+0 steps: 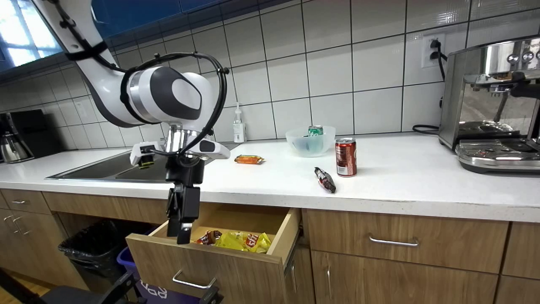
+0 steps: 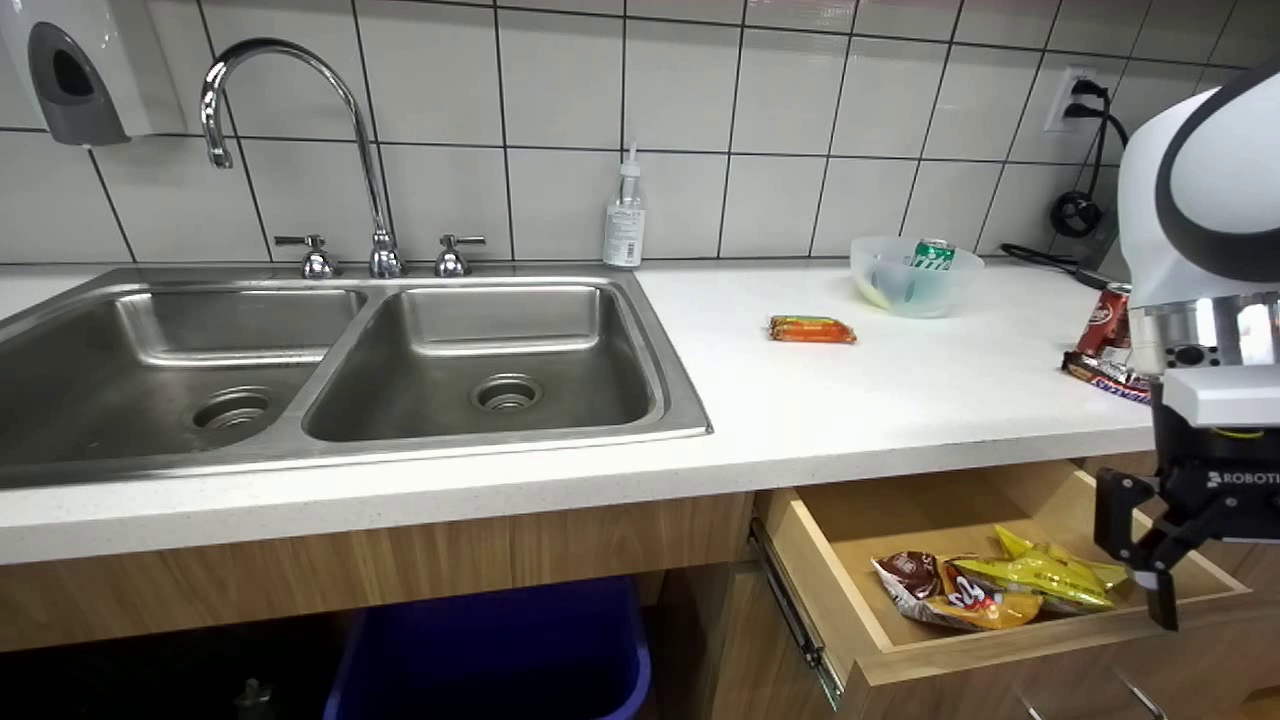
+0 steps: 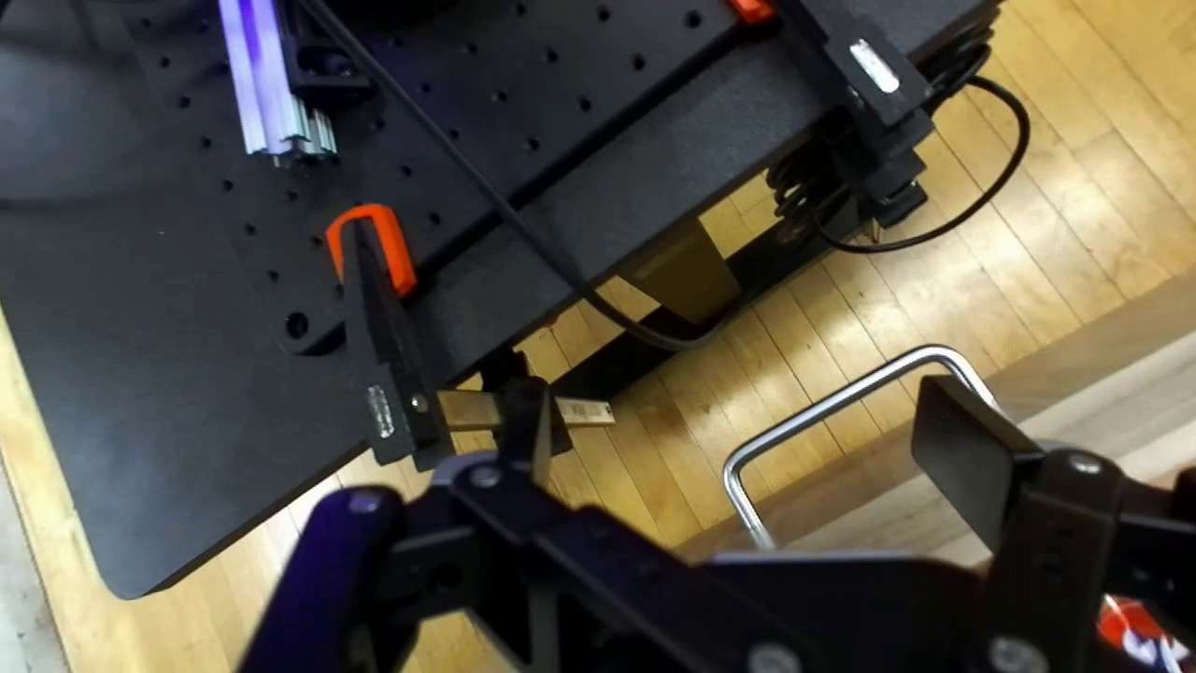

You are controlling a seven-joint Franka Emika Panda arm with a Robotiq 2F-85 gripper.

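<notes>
Drawer (image 1: 249, 278) of grainy wood, with one bent metal handle (image 3: 830, 407), holds crinkly snack bags (image 2: 1050, 580) near the pincer (image 3: 738, 407), its two fingers (image 3: 967, 453) parted.

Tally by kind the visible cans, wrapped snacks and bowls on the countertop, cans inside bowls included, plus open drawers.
Cans: 2 (red can, green can)
Wrapped snacks: 2 (orange snack, dark snack)
Bowls: 1 (translucent bowl)
Open drawers: 1 (wooden drawer)
Total: 6

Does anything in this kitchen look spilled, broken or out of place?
I see no spill or damage. Mildly odd: the drawer stands open with snack bags inside, and a green soda can sits in a translucent bowl, an unusual spot for a drink.
</notes>
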